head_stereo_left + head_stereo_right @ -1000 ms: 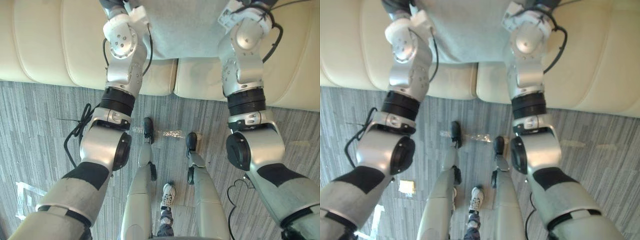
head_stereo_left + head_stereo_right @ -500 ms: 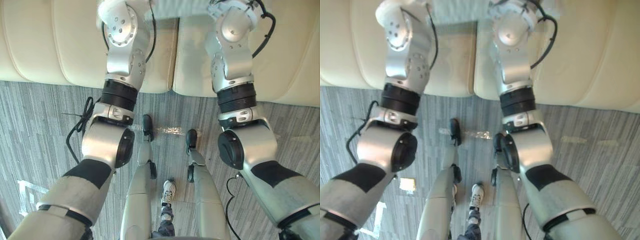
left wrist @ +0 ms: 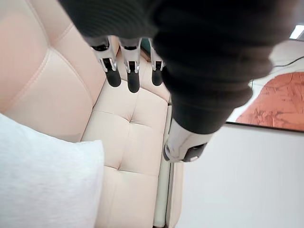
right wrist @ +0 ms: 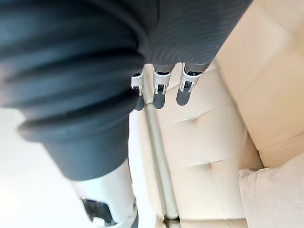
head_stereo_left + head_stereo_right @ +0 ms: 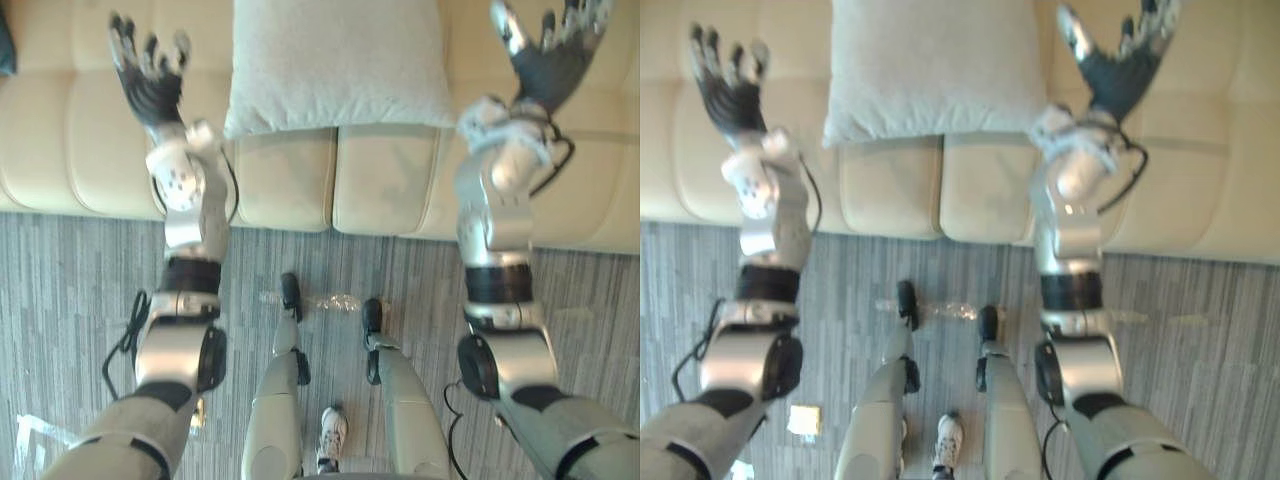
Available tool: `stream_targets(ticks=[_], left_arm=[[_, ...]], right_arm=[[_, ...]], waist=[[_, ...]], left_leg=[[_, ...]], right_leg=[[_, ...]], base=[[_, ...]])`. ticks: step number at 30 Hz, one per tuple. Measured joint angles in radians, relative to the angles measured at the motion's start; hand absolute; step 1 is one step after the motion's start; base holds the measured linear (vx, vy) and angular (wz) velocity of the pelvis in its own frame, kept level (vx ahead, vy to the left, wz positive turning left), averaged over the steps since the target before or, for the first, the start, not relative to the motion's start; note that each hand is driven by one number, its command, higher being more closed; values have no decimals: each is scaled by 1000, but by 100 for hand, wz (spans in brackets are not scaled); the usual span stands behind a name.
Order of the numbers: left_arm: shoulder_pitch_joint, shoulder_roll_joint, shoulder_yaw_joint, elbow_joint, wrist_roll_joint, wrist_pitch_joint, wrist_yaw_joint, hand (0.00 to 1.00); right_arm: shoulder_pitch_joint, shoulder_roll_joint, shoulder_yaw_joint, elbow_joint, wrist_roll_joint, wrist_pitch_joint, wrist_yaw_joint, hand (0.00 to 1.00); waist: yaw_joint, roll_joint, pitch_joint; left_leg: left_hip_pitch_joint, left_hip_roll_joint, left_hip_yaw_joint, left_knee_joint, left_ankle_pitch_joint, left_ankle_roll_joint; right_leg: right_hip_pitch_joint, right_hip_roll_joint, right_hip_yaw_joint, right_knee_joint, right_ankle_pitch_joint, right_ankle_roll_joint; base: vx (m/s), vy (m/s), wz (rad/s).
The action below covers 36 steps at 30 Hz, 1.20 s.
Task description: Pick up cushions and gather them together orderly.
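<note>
The left hand [image 5: 150,85] is held up over the sofa seat with its palm cover facing the camera and its fingers [image 3: 113,76] straight and spread, holding nothing. The right hand [image 5: 548,60] is raised the same way on the other side, its fingers [image 4: 159,97] also straight and apart, and it too holds nothing.

Between the two hands, touching neither, lies the cushion [image 5: 335,65]. It is pale grey, roughly square and plump, in a soft, matt, finely textured fabric of one plain colour. Its edges bow slightly inward and its two near corners come to soft points. It lies flat on the seat, nearer the left hand than the right. The left wrist view shows one rounded corner of it just beside that hand, and the right wrist view shows another corner further off.

Under both hands and the cushion is a cream leather sofa [image 5: 285,180], tufted into padded squares. A seam between two seat sections runs out from under the cushion's near edge.

In front of the sofa, below the arms, is a grey striped carpet [image 5: 70,260]. A crumpled clear wrapper [image 5: 330,301] lies on it, and closer in there is a person's white shoe [image 5: 333,432].
</note>
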<state>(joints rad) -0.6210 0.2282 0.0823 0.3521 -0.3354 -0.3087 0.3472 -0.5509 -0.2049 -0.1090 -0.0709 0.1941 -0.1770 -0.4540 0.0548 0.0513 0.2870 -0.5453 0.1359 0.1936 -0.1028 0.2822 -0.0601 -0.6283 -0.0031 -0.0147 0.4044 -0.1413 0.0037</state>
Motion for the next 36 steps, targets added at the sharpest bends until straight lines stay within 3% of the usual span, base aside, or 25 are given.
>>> stream_targets(ticks=[4,9,12,14,18,21,25,31,36], left_arm=[[365,-118,-47,-54,21,15,-86,0],[666,-165,-60,-11,72,39,-185,0],[774,-171,-59,138,144,59,-239,0],[789,-178,-59,337,209,79,-270,0],[780,-184,-34,506,294,90,-291,0],[755,-169,-6,603,355,103,-290,0],[747,-168,18,658,377,119,-285,0],[716,-166,19,702,413,127,-285,0],[667,-171,39,703,414,147,-279,0]], right_arm=[[416,58,5,-95,-34,-5,128,0],[714,127,37,-63,-61,-30,280,0],[807,127,77,107,-105,-41,372,0],[825,127,81,382,-149,-40,430,0],[796,129,62,701,-187,-30,453,0],[769,147,-19,906,-196,-9,446,0],[725,153,-126,1018,-194,4,424,0],[690,153,-163,1079,-193,30,401,0],[601,167,-144,1068,-193,43,391,0]], waist=[[-10,-28,-50],[-12,-64,-116],[-13,-70,-181],[-16,-67,-232],[-21,-61,-240],[-23,-57,-244],[-38,-57,-255],[-41,-59,-258],[-20,-68,-212]], left_leg=[[99,-15,-7,0,-29,1],[218,-24,13,0,-76,-2],[285,-31,35,0,-102,-11],[309,-32,31,0,-114,-6],[338,-38,20,-1,-120,-11],[377,-43,24,-4,-131,-14],[416,-52,32,-6,-147,-12],[450,-61,59,-1,-155,-6],[434,-30,158,1,-155,-6]], right_leg=[[127,-15,-6,-50,-12,10],[262,-25,8,-106,-16,17],[335,-32,27,-149,-21,24],[374,-31,29,-191,-21,36],[425,-31,33,-239,-5,36],[472,-32,45,-268,6,45],[523,-38,56,-305,14,50],[548,-45,92,-316,27,42],[481,-13,173,-304,95,52]], base=[[102,-15,10],[67,3,-7],[30,22,-20],[0,0,0],[23,2,1],[33,-3,-9],[73,-4,-7],[88,-1,-13],[-3,-5,-61]])
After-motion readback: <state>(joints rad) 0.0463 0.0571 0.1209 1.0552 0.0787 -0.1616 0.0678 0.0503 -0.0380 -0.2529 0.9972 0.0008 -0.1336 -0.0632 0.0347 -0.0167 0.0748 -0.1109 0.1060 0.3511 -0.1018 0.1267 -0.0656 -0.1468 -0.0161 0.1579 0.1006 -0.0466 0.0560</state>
